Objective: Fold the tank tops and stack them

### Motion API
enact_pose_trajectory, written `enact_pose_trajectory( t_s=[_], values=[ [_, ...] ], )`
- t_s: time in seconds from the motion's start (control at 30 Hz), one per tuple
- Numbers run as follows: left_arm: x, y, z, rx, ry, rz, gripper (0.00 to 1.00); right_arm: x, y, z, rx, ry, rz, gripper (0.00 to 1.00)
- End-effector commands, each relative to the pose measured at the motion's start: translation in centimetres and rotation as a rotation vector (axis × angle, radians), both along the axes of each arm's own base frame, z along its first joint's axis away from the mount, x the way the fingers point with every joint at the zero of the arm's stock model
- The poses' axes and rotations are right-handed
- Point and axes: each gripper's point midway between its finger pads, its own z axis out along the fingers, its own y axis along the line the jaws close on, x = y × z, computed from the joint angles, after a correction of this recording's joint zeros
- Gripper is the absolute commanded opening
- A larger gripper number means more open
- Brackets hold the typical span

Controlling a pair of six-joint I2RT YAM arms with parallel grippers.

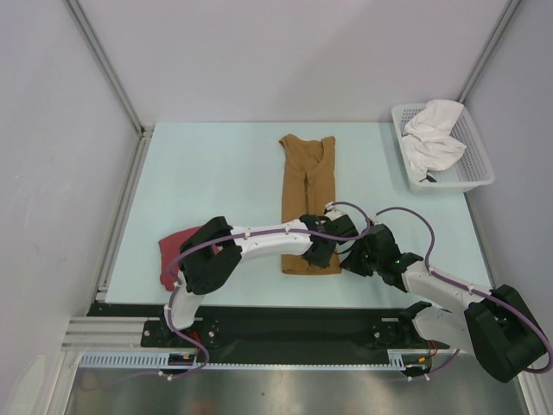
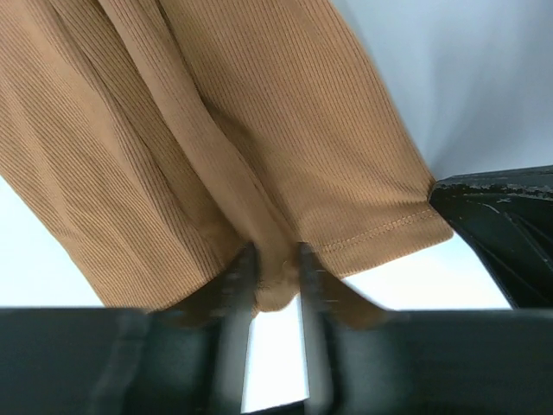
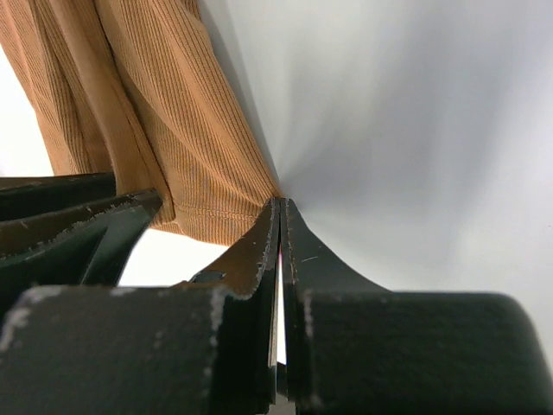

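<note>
Nearest the arm bases, the dark red tank top (image 1: 173,252) lies bunched at the near left of the tabletop (image 1: 216,173), partly hidden under the left arm's elbow. It is well apart from both grippers.

Just beyond, both arms reach inward and meet at the near hem of the tan-brown tank top (image 1: 308,186). The left gripper (image 2: 275,281) is narrowed onto the middle of that hem. Its two fingers (image 2: 235,290) pinch a small fold of ribbed cloth where a lengthwise crease runs down to the stitched edge. The right gripper (image 3: 280,207) sits just beside it, at the hem's right corner, with its fingers pressed flat together so that only a hairline shows between them. The corner of the hem runs straight into their tips and seems caught there, though how much cloth lies between them cannot be told. In the left wrist view one dark finger of the right gripper shows touching that same corner.

From the hem, the tan-brown top stretches away down the middle of the tabletop as a long narrow strip, its sides folded inward. The scooped neck and straps are at the far end.

At the far right corner stands a white mesh basket (image 1: 479,164) holding crumpled white cloth (image 1: 435,138).
</note>
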Motion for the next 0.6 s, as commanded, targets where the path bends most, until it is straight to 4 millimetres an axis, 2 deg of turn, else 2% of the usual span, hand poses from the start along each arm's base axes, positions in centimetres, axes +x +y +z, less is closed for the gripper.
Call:
enact_pose_trajectory(
  t_s=[0.0,0.07,0.1,0.2,0.37,0.4,0.47,0.5,0.57],
  values=[
    [-0.5,0.7,-0.4,0.021,0.005,-0.005,0.26,-1.1,-1.1,-1.4,-0.051,0.039,-0.004,0.00],
    [-0.5,0.9,-0.3,0.022,0.002,-0.001,0.19,-1.1,-1.1,-1.5,-0.052,0.041,-0.004,0.00],
    [-0.5,1.0,-0.2,0.023,-0.001,0.001,0.11,-1.1,-1.1,-1.4,-0.051,0.039,-0.004,0.00],
    [-0.1,0.9,1.0,-0.003,-0.027,0.009,0.01,-1.1,-1.1,-1.5,-0.052,0.041,-0.002,0.00],
    [0.4,-0.1,3.4,-0.171,-0.039,0.031,0.04,-1.2,-1.3,-1.7,-0.063,0.049,-0.008,0.00],
    [0.1,0.5,2.8,-0.177,-0.023,0.041,0.05,-1.2,-1.4,-1.8,-0.067,0.050,-0.009,0.00],
    [0.4,0.2,3.8,-0.250,-0.040,0.054,0.06,-1.3,-1.5,-1.8,-0.069,0.050,-0.013,0.00],
    [-0.1,0.9,2.9,-0.247,-0.020,0.064,0.08,-1.4,-1.5,-1.8,-0.070,0.052,-0.012,0.00],
    [0.5,0.9,3.6,-0.309,-0.027,0.084,0.10,-1.4,-1.5,-1.9,-0.070,0.054,-0.012,0.00]
  ],
)
